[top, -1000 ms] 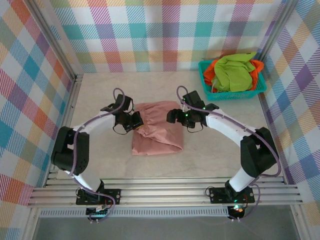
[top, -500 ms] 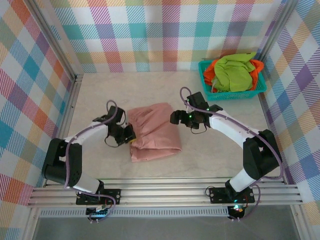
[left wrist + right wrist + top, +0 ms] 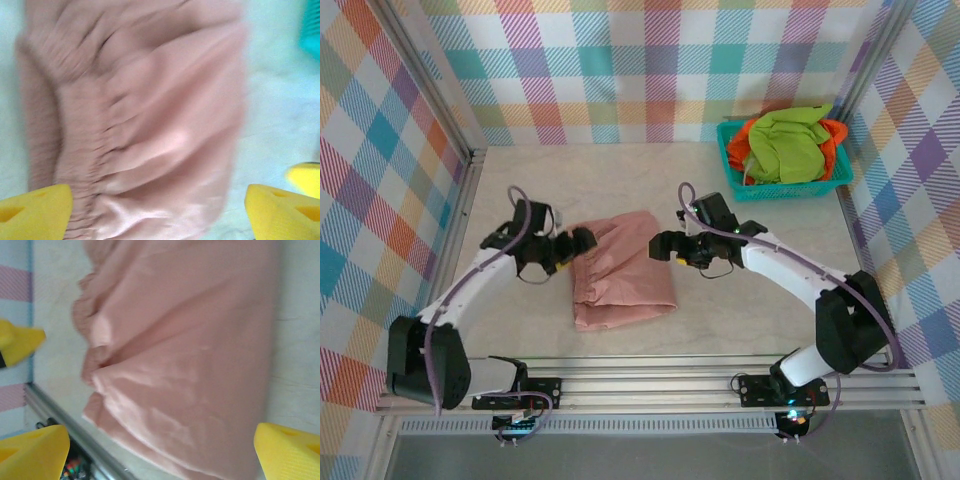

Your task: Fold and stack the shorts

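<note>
The dusty pink shorts (image 3: 620, 272) lie folded on the table between my two arms. My left gripper (image 3: 582, 240) hovers at their left upper edge, its yellow fingers spread wide with nothing between them. My right gripper (image 3: 660, 246) stands open at their right upper edge. In the left wrist view the pink shorts (image 3: 150, 125) spread under the open left gripper (image 3: 157, 215). Seen from the right wrist, the pink shorts (image 3: 185, 355) lie below the open right gripper (image 3: 160, 452). Lime green shorts (image 3: 785, 142) lie heaped on orange shorts (image 3: 837, 132) in the basket.
The teal basket (image 3: 790, 188) stands at the back right corner. Checked walls close the table on three sides, and a metal rail (image 3: 650, 385) runs along the near edge. Bare table lies behind the pink shorts and in front of the basket.
My left gripper has opened and let go of the pink shorts' left edge, and its arm has swung up and left. The shorts have slid a little left. The right gripper barely moved.
</note>
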